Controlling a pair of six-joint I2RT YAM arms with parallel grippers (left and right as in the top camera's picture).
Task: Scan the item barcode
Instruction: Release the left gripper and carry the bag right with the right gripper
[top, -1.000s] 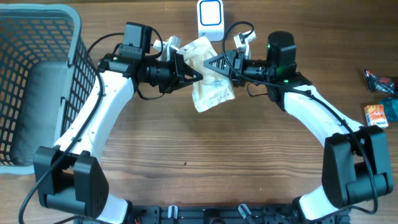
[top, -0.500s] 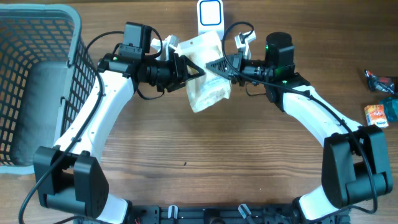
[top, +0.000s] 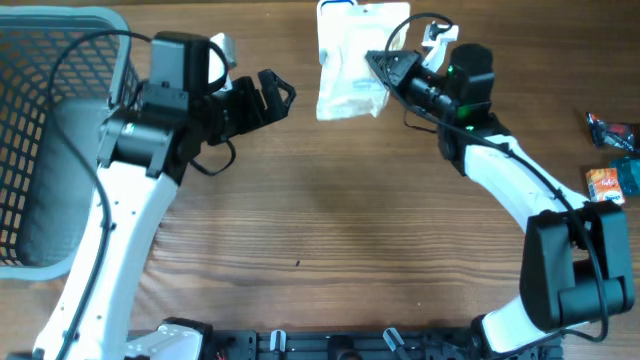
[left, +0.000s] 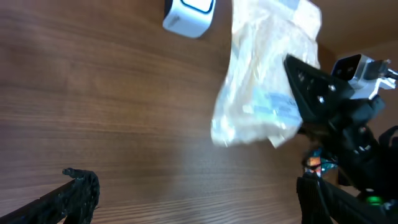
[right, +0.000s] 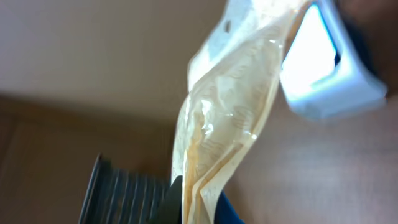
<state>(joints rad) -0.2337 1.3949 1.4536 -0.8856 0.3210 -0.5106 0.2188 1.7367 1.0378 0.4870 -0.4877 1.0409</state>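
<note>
Since a second ago the left gripper (top: 276, 93) has let go and backed toward 9 o'clock, jaws wide and empty. The right gripper (top: 374, 63), clamped on the packet (top: 345, 65), now holds it at 12 o'clock over the scanner (left: 186, 14), at the table's (top: 320, 220) far edge. Bare wood lies between the arms, and the basket (top: 120, 70) sits at 9 o'clock.

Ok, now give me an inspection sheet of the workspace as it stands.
Surface: wooden table, bare in the middle.
Job's things: clear bag held up in front of the white scanner at the far edge.
Clutter: grey mesh basket on the left; small packets at the right edge.
Grippers: left gripper open, holding nothing, apart from the bag; right gripper shut on the bag.
Cables: black cable arcs from the left arm over the basket.
Surroundings: nothing seen.
</note>
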